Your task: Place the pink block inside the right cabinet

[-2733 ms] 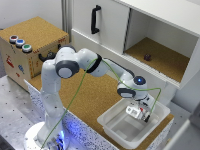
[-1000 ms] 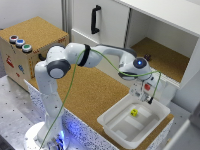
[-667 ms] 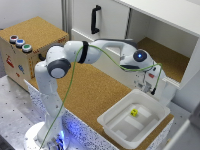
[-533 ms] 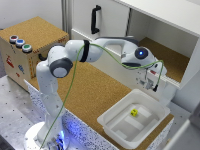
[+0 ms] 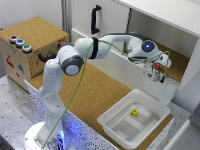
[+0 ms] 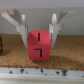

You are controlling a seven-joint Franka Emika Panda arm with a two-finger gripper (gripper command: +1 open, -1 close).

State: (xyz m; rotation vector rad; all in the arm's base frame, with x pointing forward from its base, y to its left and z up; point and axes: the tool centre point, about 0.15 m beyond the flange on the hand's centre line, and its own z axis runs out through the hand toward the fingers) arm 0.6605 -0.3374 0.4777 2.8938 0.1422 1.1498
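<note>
My gripper (image 5: pixel 159 70) is shut on the pink block (image 6: pixel 39 44), a small pinkish-red cube with black marks, held between the two fingers (image 6: pixel 22 31). In the exterior view the gripper hangs at the front edge of the right cabinet (image 5: pixel 176 61), a white-walled compartment with a cork-brown floor. The block shows there as a small red spot (image 5: pixel 159 65) at the fingertips. In the wrist view the block sits just above cork floor (image 6: pixel 65 52); whether it touches is unclear.
A white tray (image 5: pixel 107 120) below the cabinet holds a small yellow cube (image 5: pixel 133 112). A white door with a black handle (image 5: pixel 94 19) is at the exterior view's left of the compartment. A cork box with coloured buttons (image 5: pixel 20 42) stands far left. A dark object (image 6: pixel 1 47) lies on the cork.
The gripper rose from the white tray with the pink block and moved up and towards the exterior view's right, to the right cabinet's opening.
</note>
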